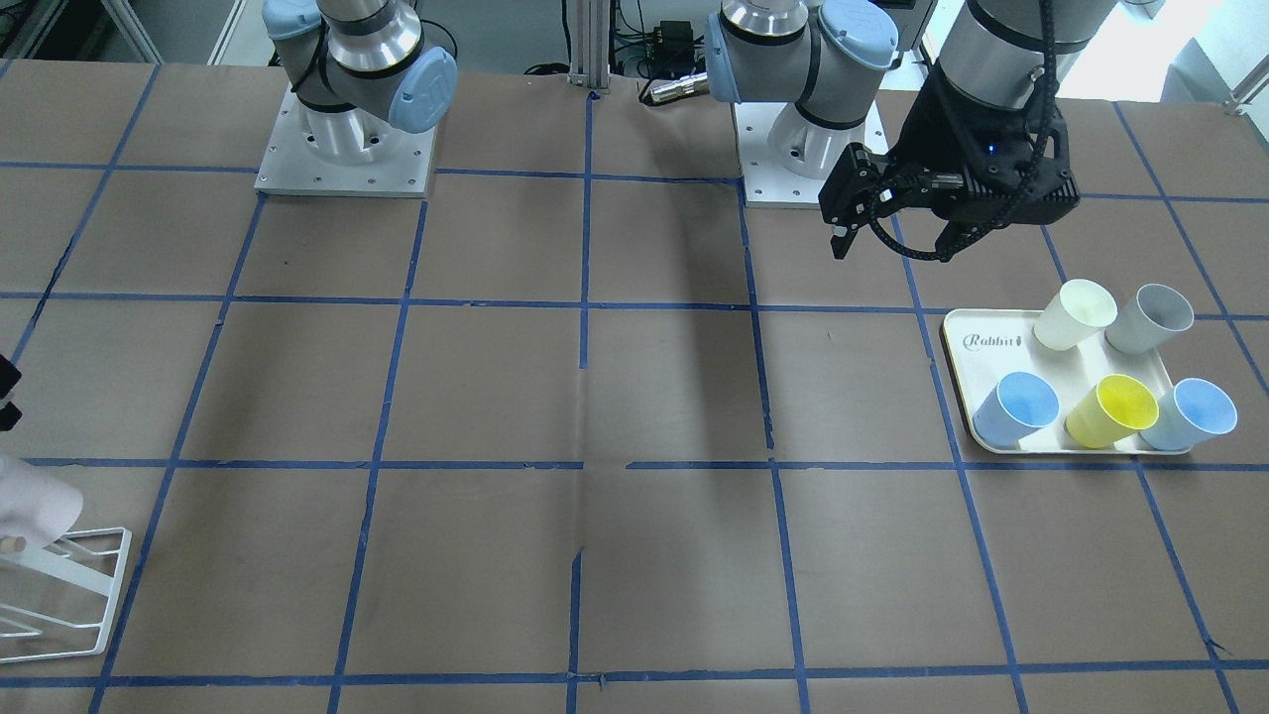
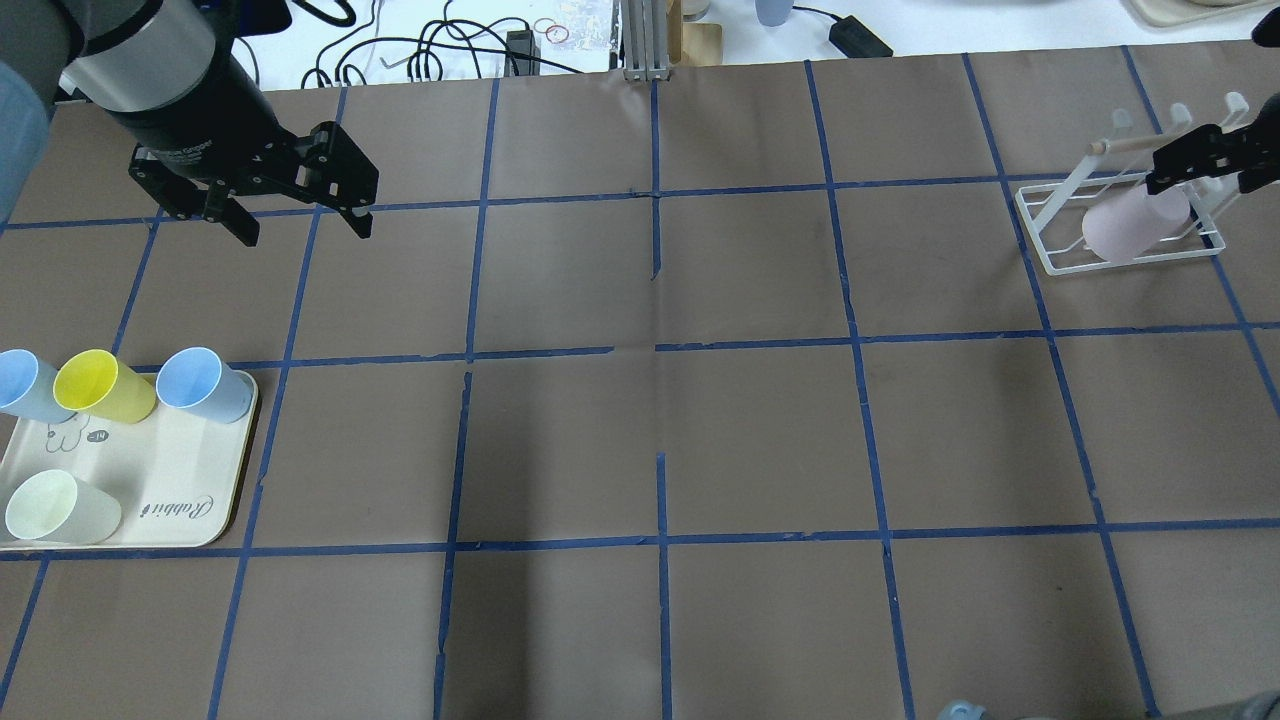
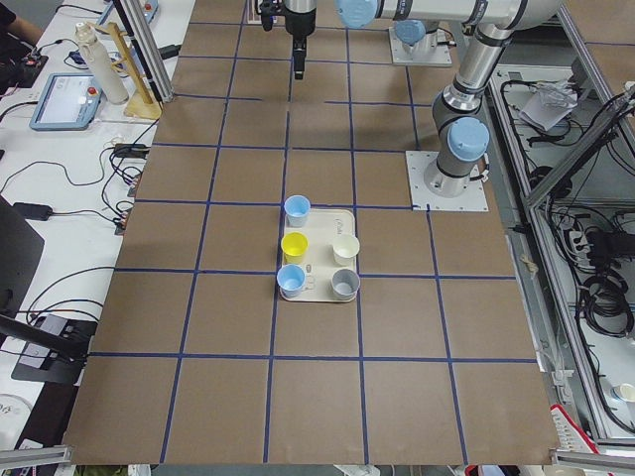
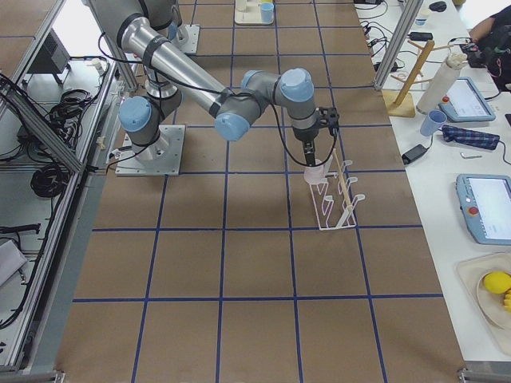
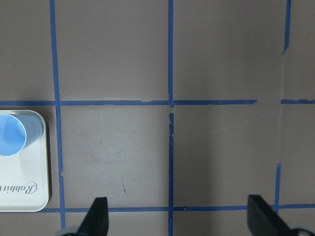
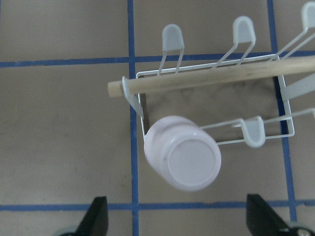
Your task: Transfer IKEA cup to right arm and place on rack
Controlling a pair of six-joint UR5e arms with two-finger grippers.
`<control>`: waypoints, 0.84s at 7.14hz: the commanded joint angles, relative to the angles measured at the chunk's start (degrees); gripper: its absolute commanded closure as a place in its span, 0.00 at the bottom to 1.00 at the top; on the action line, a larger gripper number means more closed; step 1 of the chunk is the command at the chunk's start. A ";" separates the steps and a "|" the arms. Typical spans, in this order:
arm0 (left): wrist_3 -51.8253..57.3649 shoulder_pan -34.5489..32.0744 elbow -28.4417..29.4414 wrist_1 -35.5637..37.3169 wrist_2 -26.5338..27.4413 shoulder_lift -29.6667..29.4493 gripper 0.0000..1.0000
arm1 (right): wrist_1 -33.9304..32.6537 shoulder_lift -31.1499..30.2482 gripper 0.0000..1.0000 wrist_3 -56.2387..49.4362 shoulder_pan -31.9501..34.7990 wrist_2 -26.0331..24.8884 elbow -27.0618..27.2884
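Observation:
The pale pink IKEA cup hangs upside down and tilted on a slanted rod of the white wire rack at the table's far right. In the right wrist view the cup's bottom faces the camera, below the wooden-tipped rod. My right gripper is open just above the cup; its fingers stand wide apart and clear of it. My left gripper is open and empty, hovering over bare table beyond the tray.
A cream tray marked "Rabbit" sits at the left front with two blue cups, a yellow cup, a cream cup and a grey cup. Blue tape lines grid the brown table.

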 commanded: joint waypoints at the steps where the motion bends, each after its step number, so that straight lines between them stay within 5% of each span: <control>1: 0.09 0.00 0.00 0.00 0.17 -0.01 0.00 | 11.50 -9.30 0.00 3.09 2.44 -3.15 0.09; 3: 0.09 0.09 0.35 -0.09 0.18 -0.10 0.00 | 22.56 -14.41 0.00 13.93 8.13 -5.26 -0.08; 6: 0.09 0.09 0.26 -0.09 0.26 -0.10 0.00 | 27.00 -18.82 0.00 30.57 21.74 -5.53 -0.17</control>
